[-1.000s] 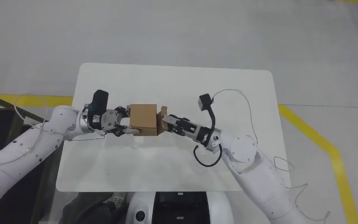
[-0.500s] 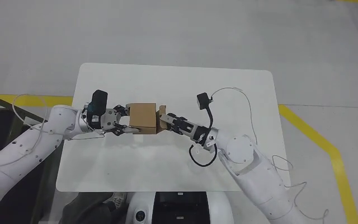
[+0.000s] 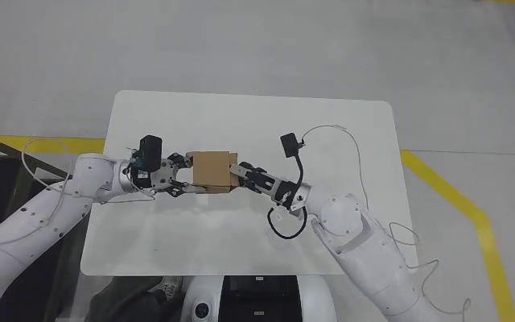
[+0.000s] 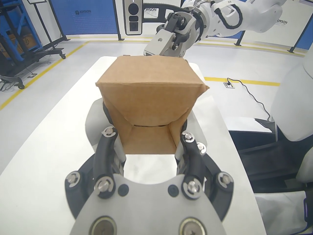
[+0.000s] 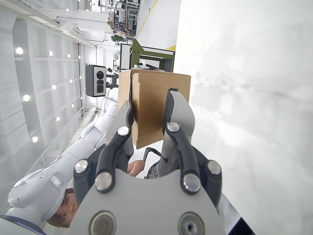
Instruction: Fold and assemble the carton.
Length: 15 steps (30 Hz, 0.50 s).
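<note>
The brown carton point(image 3: 213, 171) is held at the middle of the white table point(image 3: 241, 121) between both arms. My left gripper point(image 3: 180, 175) is at its left end. In the left wrist view the carton point(image 4: 150, 91) has inward-folded end flaps, and the left gripper point(image 4: 149, 138) is shut on it, its fingers point(image 4: 107, 143) clasping both sides. My right gripper point(image 3: 236, 173) is at the carton's right end. In the right wrist view the right gripper point(image 5: 149, 113) pinches that end of the carton point(image 5: 156, 94), pads on the cardboard. The right gripper point(image 4: 166, 47) also rises behind the carton's far end.
The table's far half point(image 3: 257, 113) and front strip point(image 3: 201, 241) are bare white surface. A black camera module and a thin cable point(image 3: 338, 133) ride on the right arm above the table. Grey floor with a yellow line point(image 3: 451, 193) surrounds the table.
The right gripper has moved left against the carton, and the flap that stuck out at the right end is now pushed in closer but still sticks out a little. The left gripper and carton shifted slightly right.
</note>
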Tool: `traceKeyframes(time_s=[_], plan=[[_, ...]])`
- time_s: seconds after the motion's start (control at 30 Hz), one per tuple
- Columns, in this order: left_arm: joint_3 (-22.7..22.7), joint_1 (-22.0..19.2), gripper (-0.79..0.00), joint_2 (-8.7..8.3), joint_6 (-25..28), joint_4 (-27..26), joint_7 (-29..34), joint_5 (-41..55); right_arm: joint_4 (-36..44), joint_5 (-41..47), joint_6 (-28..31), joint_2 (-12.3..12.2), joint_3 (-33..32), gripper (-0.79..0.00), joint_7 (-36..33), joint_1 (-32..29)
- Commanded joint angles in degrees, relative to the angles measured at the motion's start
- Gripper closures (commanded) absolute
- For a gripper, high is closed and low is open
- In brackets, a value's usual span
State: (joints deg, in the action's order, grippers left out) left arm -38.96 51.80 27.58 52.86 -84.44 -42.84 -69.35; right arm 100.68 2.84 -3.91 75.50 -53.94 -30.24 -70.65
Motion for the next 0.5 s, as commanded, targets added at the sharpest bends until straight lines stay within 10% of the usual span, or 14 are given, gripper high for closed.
traceKeyframes(time_s=[0.0,0.47], plan=[[-0.6,0.4,-0.486,0.04,-0.1,-0.3,0.4,-0.2,0.1,-0.2,-0.2,0.0,0.1,-0.240,0.2,0.0],[-3.6,3.2,-0.471,0.90,-1.8,-1.1,3.7,-0.1,1.8,0.0,-0.6,0.3,0.3,-0.268,3.2,-0.9]])
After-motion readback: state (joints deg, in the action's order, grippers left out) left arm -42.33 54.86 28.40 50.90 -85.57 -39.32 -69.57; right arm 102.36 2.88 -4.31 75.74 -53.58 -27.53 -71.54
